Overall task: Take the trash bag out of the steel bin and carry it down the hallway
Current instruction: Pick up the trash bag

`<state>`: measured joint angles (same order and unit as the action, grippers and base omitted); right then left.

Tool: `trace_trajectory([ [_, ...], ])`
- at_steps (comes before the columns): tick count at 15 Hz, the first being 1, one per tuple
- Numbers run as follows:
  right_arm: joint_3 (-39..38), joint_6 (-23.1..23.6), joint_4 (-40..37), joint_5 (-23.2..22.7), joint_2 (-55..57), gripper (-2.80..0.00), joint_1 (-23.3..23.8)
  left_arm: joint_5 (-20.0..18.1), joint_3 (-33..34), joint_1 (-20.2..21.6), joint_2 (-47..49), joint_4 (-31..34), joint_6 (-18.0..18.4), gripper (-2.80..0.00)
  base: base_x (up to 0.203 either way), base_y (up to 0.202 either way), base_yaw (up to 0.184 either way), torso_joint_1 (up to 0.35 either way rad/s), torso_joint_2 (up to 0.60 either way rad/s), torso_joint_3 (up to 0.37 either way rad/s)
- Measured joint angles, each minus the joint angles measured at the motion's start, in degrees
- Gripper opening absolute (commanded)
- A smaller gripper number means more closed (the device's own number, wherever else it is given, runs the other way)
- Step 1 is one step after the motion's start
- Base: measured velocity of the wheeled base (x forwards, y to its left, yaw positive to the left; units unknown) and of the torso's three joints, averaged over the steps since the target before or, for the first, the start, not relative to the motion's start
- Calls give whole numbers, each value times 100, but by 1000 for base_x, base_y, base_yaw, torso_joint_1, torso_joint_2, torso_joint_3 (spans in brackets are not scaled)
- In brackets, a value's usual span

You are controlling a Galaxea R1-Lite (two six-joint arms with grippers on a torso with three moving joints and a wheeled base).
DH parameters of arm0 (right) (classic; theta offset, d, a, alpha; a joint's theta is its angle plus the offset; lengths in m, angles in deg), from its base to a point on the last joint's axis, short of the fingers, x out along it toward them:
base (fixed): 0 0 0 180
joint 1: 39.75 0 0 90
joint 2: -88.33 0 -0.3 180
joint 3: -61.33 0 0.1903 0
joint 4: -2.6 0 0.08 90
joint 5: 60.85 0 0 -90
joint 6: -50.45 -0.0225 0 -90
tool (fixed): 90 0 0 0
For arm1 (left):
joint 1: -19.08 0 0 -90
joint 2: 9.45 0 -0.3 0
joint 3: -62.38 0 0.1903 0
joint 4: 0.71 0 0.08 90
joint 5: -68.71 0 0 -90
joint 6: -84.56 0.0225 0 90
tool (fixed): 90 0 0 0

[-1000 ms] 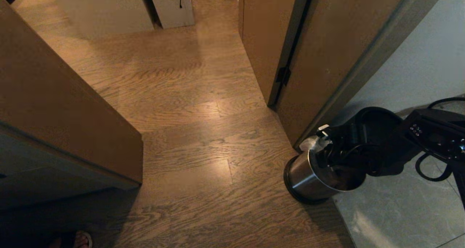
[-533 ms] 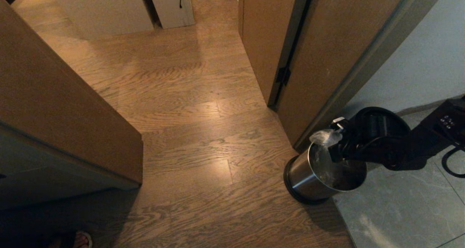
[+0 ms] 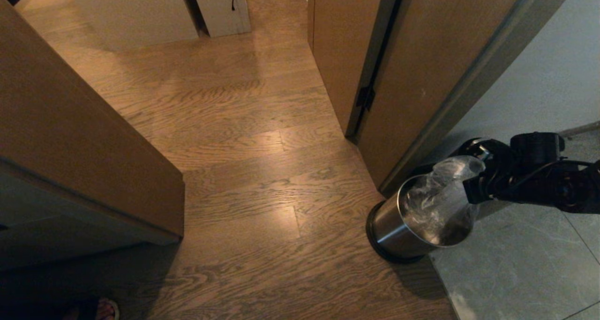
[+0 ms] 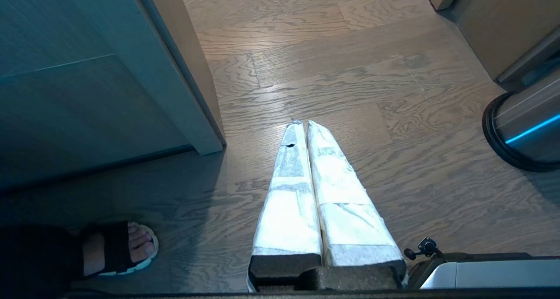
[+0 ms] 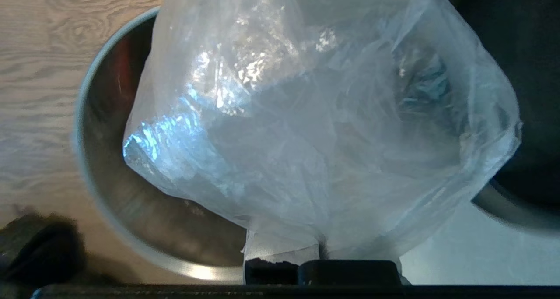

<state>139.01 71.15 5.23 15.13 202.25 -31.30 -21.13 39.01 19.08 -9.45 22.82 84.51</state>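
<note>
Right wrist view: fingers of the right gripper [image 5: 321, 264] pinched tight on the crinkled clear plastic trash bag [image 5: 315, 115], half out of the shiny round steel bin [image 5: 113, 194].

Head view places bin [image 3: 393, 231] at the near right, where brown wood-plank floor [image 3: 243, 170] meets grey tile; the step looks like lifting, and next the bag [image 3: 438, 198] likely needs raising clear of the rim. The left wrist view shows the idle left gripper [image 4: 305, 126], fingers together, and a sandalled foot [image 4: 127, 248].
</note>
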Motion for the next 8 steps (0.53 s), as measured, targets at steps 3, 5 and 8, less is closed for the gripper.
trace_trajectory([
  [3, -258, -12, -329, -45, -584, -280, 131, -2, 0, 0, 0, 2, 0, -280, 0, 0, 0, 0, 0, 0],
  [5, -451, -11, -365, -157, -953, -280, 262, -2, 0, 0, 0, 0, -2, -280, 0, 0, 0, 0, 0, 0],
  [8, -615, -4, -379, -339, -1401, -280, 399, -1, 0, 0, 0, 0, -2, -280, 0, 0, 0, 0, 0, 0],
])
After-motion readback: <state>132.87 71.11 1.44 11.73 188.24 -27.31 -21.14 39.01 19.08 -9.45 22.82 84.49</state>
